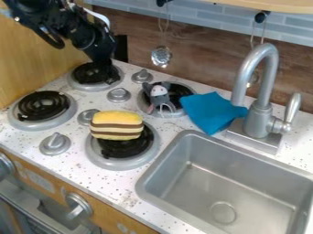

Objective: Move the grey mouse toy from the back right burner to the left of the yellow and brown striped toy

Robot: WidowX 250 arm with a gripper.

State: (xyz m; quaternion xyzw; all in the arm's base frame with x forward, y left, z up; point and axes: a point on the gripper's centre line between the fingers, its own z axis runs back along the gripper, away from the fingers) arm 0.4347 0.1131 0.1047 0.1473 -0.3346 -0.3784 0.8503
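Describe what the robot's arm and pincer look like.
The arm is black, with chunky, angular joints and small pale spots. A dark cable loops off it, and a whitish curved strip runs alongside. The pincer is black too.

Cake toy [116, 125] on front burner [136, 147]; mouse [159, 93] behind; sink [211, 183] right.

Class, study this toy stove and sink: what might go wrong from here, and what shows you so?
The blue cloth lies between the plush mouse and the faucet, near the sink; a nudge might send it in.
The striped toy cake covers only part of its burner, so it could tip if bumped.
The hand, low over the back-left burner, might clip a nearby knob.
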